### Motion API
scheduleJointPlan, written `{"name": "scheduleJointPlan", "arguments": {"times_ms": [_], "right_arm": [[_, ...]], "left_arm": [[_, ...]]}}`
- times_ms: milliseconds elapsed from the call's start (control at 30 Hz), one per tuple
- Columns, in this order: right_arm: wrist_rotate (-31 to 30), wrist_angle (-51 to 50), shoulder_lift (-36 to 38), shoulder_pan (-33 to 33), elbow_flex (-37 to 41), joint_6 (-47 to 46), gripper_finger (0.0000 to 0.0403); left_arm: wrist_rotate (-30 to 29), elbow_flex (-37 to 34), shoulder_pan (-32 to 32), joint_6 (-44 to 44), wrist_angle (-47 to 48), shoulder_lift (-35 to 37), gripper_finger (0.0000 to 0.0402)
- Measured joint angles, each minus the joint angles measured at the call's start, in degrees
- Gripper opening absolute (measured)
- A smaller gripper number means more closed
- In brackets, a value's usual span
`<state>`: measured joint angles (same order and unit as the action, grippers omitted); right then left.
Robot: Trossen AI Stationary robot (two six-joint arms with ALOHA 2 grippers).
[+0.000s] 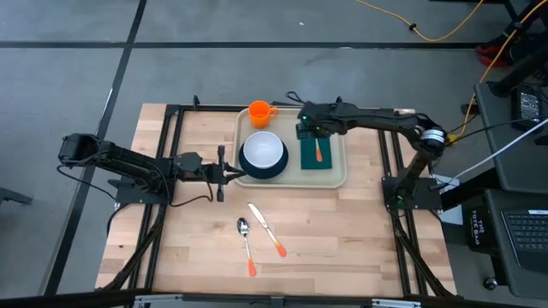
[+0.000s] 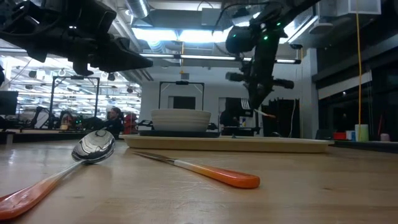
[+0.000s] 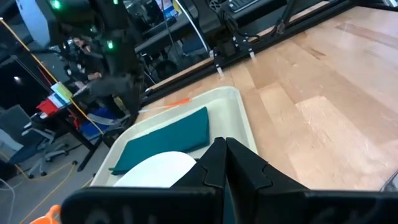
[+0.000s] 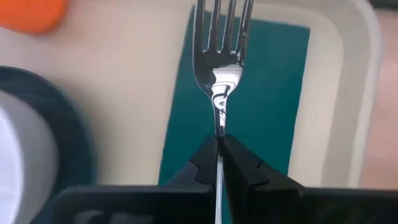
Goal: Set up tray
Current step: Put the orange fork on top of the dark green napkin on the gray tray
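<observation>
Tray [image 1: 336,176]: right tool [image 4: 220,144] pinches fork [image 4: 219,62] (tines forward) above napkin [image 4: 261,93].

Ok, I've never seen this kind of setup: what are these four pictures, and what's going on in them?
Two robot arms work at a wooden table. One picture looks down from above, one looks level across the tabletop, and two come from cameras on the arms' wrists. The right gripper holds a fork over the green napkin on the beige tray, which also carries a plate with a white bowl and an orange cup. A spoon and a knife lie on the table. The left gripper waits shut at the tray's edge.
</observation>
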<state>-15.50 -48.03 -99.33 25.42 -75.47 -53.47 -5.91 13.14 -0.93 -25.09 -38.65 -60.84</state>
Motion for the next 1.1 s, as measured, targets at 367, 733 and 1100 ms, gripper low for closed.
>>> {"name": "scheduleJointPlan", "arguments": {"times_ms": [367,733,1100], "right_arm": [[2.1,-0.9,-4.4,0.4,-0.2,-2.2,0.0014],[2.4,4.3,-4.4,2.3,4.0,-1.7,0.0014],[3.0,7.4,-7.0,3.7,5.7,-0.1,0.0014]], "left_arm": [[-1.0,0.0,0.0,0.3,-0.1,0.0,0.0005],[-1.1,0.0,0.0,0.3,-0.1,0.0,0.0005],[-1.1,0.0,0.0,0.3,-0.1,0.0,0.0005]]}}
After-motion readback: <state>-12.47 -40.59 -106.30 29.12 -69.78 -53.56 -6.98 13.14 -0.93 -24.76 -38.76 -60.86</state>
